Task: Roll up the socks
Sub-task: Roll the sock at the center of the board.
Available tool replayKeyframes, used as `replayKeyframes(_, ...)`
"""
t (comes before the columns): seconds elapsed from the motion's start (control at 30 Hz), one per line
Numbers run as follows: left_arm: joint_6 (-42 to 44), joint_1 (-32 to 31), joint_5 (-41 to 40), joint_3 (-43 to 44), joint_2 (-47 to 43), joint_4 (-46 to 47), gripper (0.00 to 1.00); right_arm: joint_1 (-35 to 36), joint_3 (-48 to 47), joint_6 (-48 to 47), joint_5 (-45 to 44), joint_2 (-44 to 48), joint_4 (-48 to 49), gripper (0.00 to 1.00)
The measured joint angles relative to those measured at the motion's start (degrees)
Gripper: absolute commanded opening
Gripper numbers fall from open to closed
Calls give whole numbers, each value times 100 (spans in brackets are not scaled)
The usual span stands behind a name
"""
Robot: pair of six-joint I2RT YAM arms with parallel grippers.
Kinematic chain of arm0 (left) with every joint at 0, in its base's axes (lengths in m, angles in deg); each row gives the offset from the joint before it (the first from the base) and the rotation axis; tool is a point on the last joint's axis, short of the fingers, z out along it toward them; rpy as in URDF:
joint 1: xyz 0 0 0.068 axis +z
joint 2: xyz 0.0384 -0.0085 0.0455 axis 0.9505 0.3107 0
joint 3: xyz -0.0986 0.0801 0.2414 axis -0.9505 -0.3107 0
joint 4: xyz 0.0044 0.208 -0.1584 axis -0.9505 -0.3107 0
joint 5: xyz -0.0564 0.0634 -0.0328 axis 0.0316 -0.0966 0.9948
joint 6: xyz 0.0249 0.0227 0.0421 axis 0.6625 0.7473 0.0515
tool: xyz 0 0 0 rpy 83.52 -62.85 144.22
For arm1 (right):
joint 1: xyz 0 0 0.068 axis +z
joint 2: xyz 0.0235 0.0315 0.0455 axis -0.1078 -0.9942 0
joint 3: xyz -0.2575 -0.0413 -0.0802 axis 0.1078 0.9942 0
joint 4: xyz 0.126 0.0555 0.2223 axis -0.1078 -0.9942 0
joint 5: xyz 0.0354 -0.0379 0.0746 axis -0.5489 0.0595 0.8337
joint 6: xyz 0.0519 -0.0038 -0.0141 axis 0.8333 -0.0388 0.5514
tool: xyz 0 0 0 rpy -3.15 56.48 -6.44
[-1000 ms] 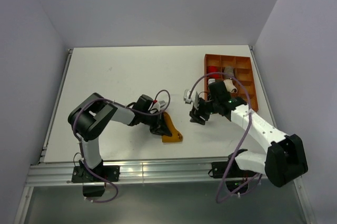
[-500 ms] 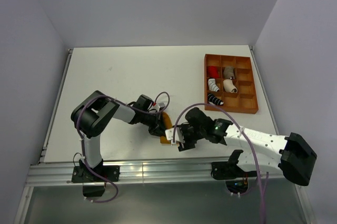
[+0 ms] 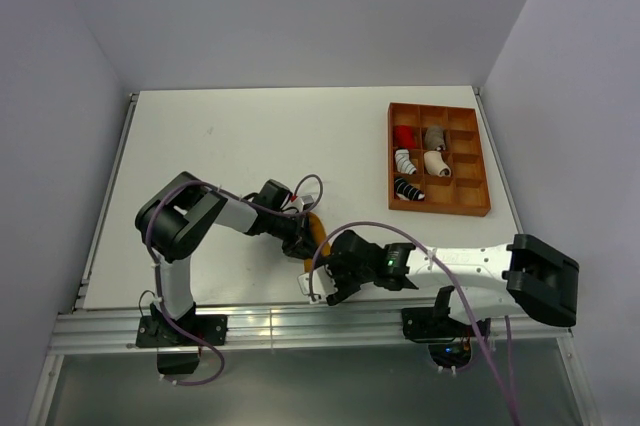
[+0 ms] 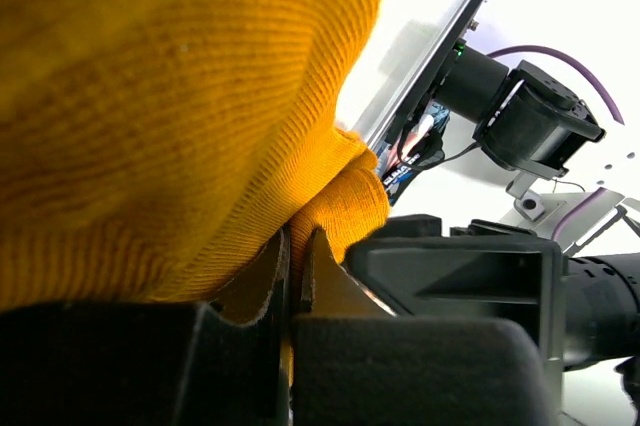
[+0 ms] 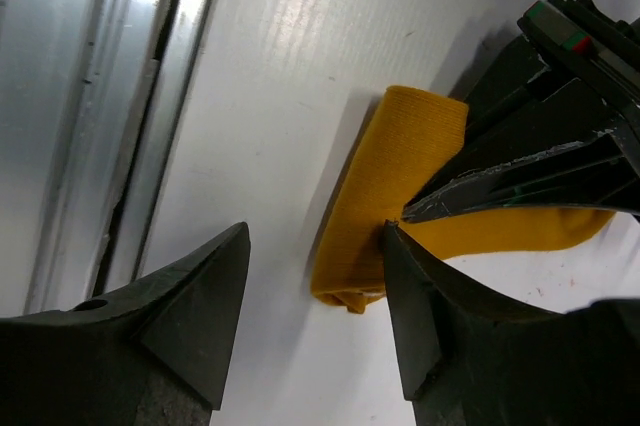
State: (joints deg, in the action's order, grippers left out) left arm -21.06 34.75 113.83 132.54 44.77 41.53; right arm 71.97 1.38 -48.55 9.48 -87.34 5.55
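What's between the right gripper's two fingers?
In the right wrist view, mostly bare white table, with the mustard sock poking in beside one finger.

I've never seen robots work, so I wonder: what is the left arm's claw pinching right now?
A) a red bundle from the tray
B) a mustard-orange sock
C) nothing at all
B: the left wrist view shows the left gripper shut on a fold of the mustard-orange sock.
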Motion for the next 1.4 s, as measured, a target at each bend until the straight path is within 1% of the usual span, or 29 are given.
replayKeyframes(0.2, 15, 0, 0, 15, 0, -37, 0, 63, 9, -76, -466, -378, 431, 59)
replayKeyframes(0.3, 28, 0, 4, 15, 0, -39, 0, 72, 20, -131, -708, -525, 634, 54)
replayKeyframes(0.37, 46, 0, 13, 15, -2, -50, 0, 72, 26, -188, -839, -608, 732, 47)
replayKeyframes(0.4, 50, 0, 15, 15, -4, -55, 0, 72, 26, -210, -866, -647, 772, 37)
replayKeyframes(0.43, 57, 0, 15, 15, -9, -61, 0, 72, 26, -245, -907, -680, 798, 33)
replayKeyframes(0.53, 120, 7, -55, 37, -74, -210, 1, 81, 26, -299, -977, -702, 833, 25)
replayKeyframes(0.6, 181, 4, -214, 52, -203, -380, 5, 90, 26, -330, -986, -702, 833, 22)
replayKeyframes(0.67, 247, 0, -407, 74, -361, -564, 11, 87, 26, -369, -999, -710, 857, 22)
replayKeyframes(0.73, 348, -7, -664, 157, -540, -837, 13, 87, 24, -393, -1038, -721, 903, 20)
replayKeyframes(0.93, 595, 63, -1187, 507, -813, -1554, 13, 59, -35, -415, -1259, -791, 1062, 20)
replayKeyframes(1.17, 807, 203, -1637, 608, -1182, -2170, 14, 59, -179, -413, -1303, -918, 1204, 20)
replayKeyframes(1.23, 861, 234, -1790, 612, -1296, -2277, 15, 59, -188, -409, -1296, -918, 1235, 20)
replayKeyframes(1.33, 940, 396, -2105, 621, -1449, -2286, 16, 74, -144, -354, -1209, -953, 896, 20)
replayKeyframes(1.4, 979, 518, -2238, 629, -1517, -2269, 18, 79, -149, -348, -1202, -955, 885, 20)
